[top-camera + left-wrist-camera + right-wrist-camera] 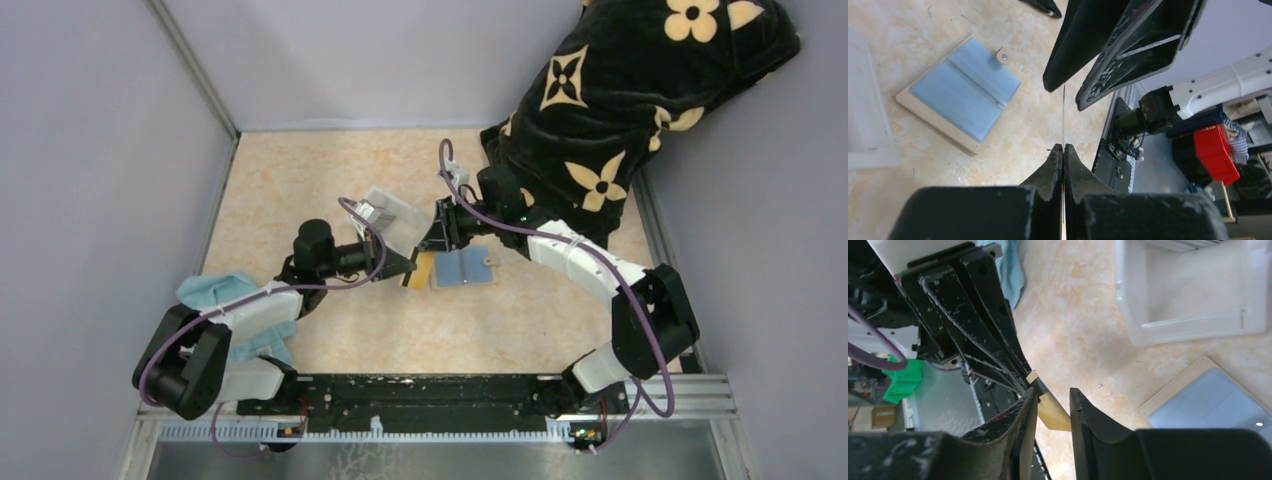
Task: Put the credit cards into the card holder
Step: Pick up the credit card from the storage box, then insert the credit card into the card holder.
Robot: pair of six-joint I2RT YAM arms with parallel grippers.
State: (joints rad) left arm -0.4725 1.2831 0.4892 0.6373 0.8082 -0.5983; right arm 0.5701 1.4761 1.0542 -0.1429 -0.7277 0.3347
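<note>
My left hand is clamped on a thin tan-gold credit card, its face mostly hidden; my right hand has jaws parted either side of it

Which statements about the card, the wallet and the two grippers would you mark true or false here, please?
1. The card holder lies open on the table, blue-grey lining up. True.
2. The left gripper has its jaws shut on a tan-gold card. True.
3. The right gripper has its jaws clamped shut on that card. False: they stand apart, with the card's end between them.
4. The card holder sits inside the clear plastic tray. False: it lies on the table beside the tray.
5. A light blue cloth lies near the table's left edge. True.
</note>
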